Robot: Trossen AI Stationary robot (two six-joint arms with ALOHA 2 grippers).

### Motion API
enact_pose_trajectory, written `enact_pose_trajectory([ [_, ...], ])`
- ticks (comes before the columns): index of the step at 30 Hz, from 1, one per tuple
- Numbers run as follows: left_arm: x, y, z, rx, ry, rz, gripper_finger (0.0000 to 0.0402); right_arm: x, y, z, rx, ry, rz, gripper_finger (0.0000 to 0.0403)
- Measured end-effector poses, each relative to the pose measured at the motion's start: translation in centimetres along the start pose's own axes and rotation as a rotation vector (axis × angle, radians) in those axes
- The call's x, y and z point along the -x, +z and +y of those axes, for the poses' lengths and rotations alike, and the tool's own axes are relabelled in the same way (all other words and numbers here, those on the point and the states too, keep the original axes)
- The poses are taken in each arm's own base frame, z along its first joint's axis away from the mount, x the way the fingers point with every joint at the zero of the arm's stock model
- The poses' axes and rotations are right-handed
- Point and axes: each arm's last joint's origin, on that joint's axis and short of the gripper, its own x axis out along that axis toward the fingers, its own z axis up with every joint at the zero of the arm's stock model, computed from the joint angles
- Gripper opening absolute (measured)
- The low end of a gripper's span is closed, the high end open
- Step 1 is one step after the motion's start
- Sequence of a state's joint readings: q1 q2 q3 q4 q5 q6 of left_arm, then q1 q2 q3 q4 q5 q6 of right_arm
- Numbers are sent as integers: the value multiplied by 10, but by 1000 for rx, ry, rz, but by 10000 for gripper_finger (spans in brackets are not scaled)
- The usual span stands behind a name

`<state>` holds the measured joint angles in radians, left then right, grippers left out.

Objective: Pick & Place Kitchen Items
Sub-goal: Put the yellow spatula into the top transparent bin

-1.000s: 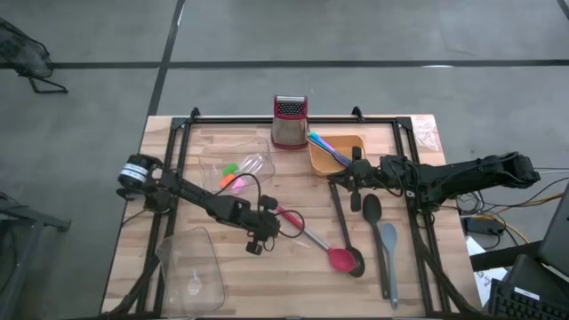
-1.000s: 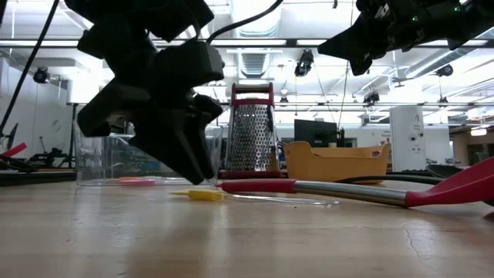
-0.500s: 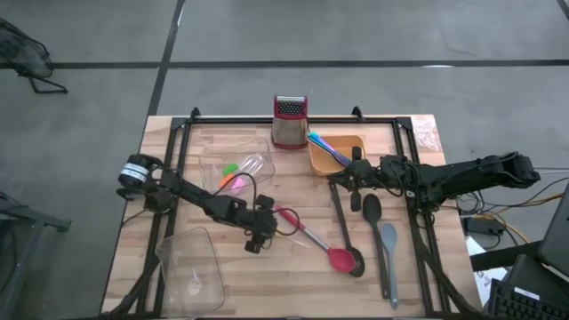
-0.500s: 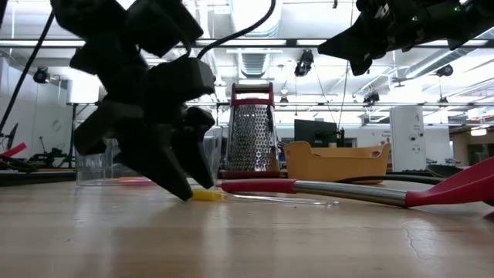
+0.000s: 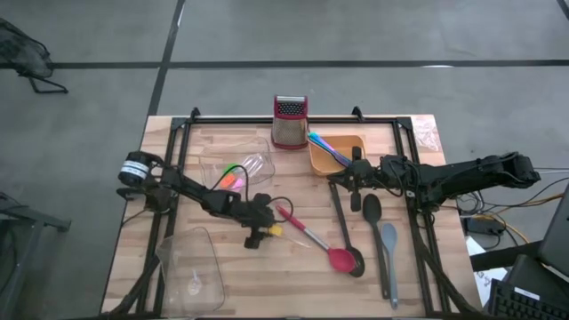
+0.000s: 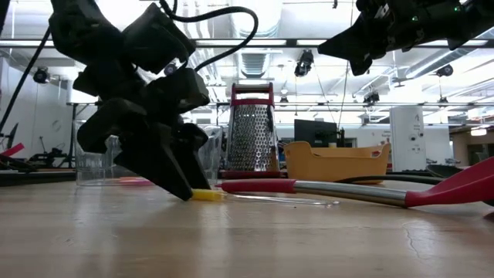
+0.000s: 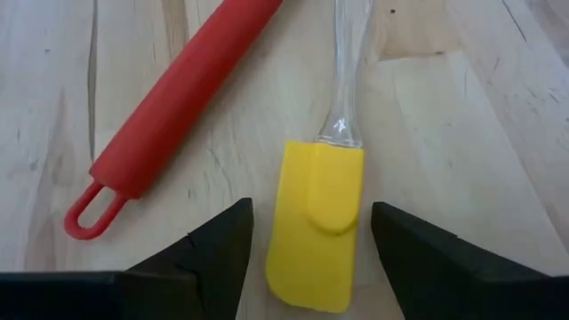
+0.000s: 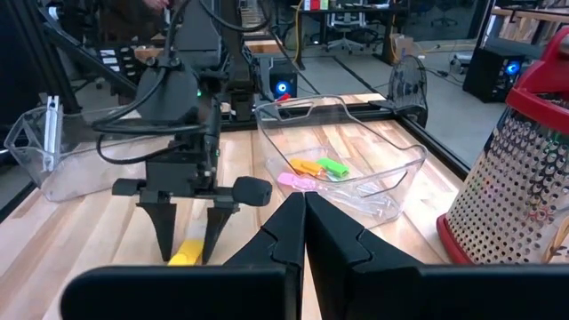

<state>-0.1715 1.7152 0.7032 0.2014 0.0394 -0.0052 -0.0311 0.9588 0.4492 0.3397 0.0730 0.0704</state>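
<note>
Two arms over wood table (image 5: 222,284) — left tool (image 7: 307,233) straddling yellow spatula (image 7: 316,222)

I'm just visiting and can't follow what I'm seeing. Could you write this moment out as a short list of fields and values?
Table: wooden table
Left gripper: open, fingers down at the table on either side of the yellow spatula
Yellow spatula: flat on the wood, clear handle, not lifted
Beside it: red handle of the red spoon
Right gripper: shut, empty, raised near the orange tray
Clear tub: holds small orange, green and pink pieces
Box grater: upright at the table's far edge
Other utensils: black spoon, grey spoon
</note>
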Motion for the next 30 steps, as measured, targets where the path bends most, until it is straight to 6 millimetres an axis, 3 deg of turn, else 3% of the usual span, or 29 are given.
enact_pose_trajectory([
  [8, 0, -3, 0, 16, 5, -15, 193, 0, 0, 0, 0, 0, 0, 8],
  [21, -12, -14, -1, 6, -56, 41, 10, 0, 0, 0, 0, 0, 0, 8],
  [30, -14, -16, -1, -2, -52, 47, 3, 0, 0, 0, 0, 0, 0, 8],
])
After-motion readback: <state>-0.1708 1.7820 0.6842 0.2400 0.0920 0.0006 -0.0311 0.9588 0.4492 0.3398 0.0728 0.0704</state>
